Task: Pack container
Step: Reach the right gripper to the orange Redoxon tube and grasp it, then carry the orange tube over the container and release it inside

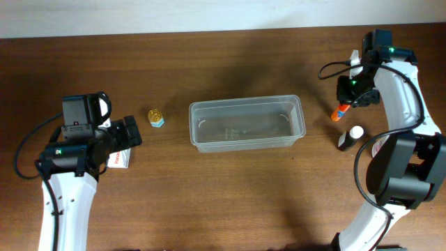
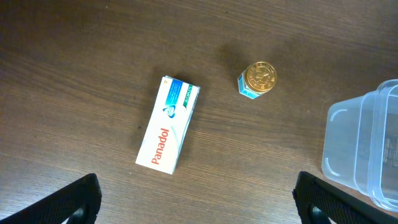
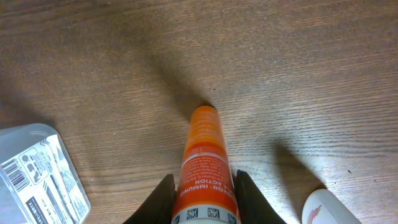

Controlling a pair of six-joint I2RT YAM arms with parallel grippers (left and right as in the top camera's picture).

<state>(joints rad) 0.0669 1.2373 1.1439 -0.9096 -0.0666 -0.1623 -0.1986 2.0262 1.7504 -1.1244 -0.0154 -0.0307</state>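
Observation:
The clear plastic container stands at the table's middle, open; its corner shows in the left wrist view and the right wrist view. My right gripper is shut on an orange tube, whose tip points down at the table to the container's right. My left gripper is open above a white Panadol box, partly seen in the overhead view. A small gold-capped jar stands between the box and the container.
A dark bottle with a white cap stands just in front of the orange tube; a white object with red print shows in the right wrist view. The brown wooden table ends at a pale wall behind.

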